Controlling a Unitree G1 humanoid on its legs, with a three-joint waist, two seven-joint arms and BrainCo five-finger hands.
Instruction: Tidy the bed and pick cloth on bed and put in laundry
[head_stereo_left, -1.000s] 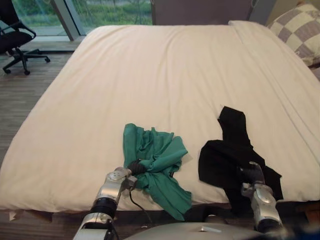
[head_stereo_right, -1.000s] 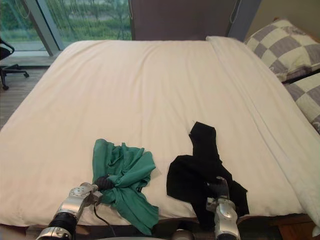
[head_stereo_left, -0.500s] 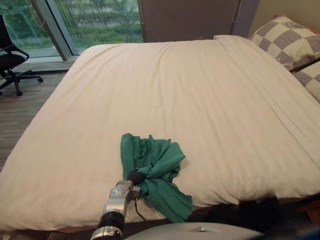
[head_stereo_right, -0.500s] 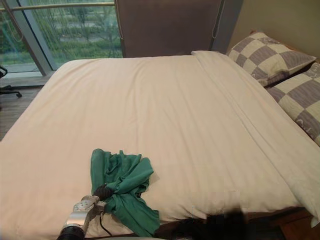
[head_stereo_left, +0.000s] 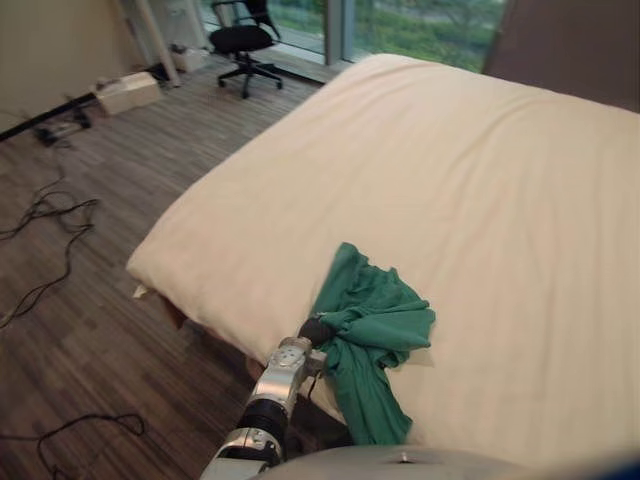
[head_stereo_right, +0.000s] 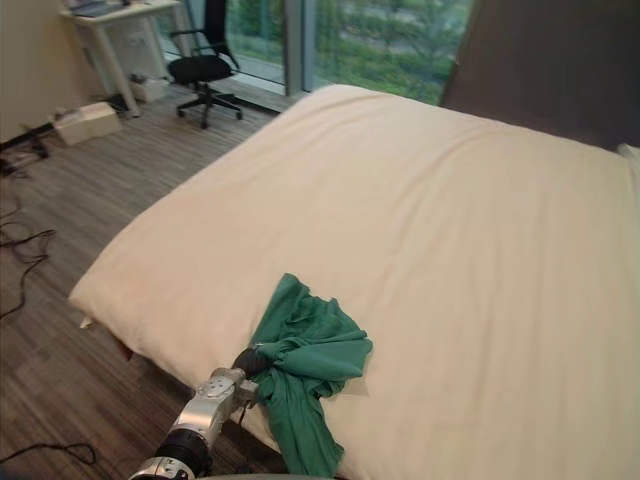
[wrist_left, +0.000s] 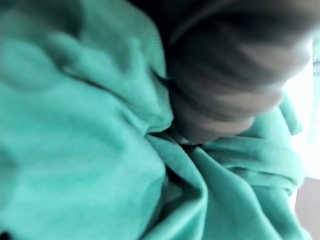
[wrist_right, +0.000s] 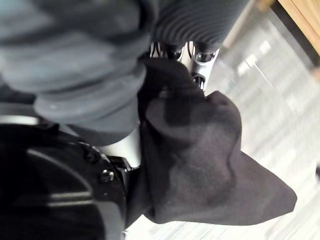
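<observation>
Swung left since a second ago, the head camera now takes in the bed's (head_stereo_left: 480, 170) near-left corner and the floor (head_stereo_left: 80, 300) beside it. Meanwhile the black cloth (wrist_right: 200, 150) has left the bed and hangs crumpled from the right hand (wrist_right: 197, 25), pinched in its curled fingers above the floor. The green cloth (head_stereo_left: 372, 325), rumpled and gathered to a knot, lies at the bed's near edge with one tail draped over it. The left hand (head_stereo_left: 317, 331) clutches that knot, its fingers mostly buried in folds and blurred in its wrist view.
</observation>
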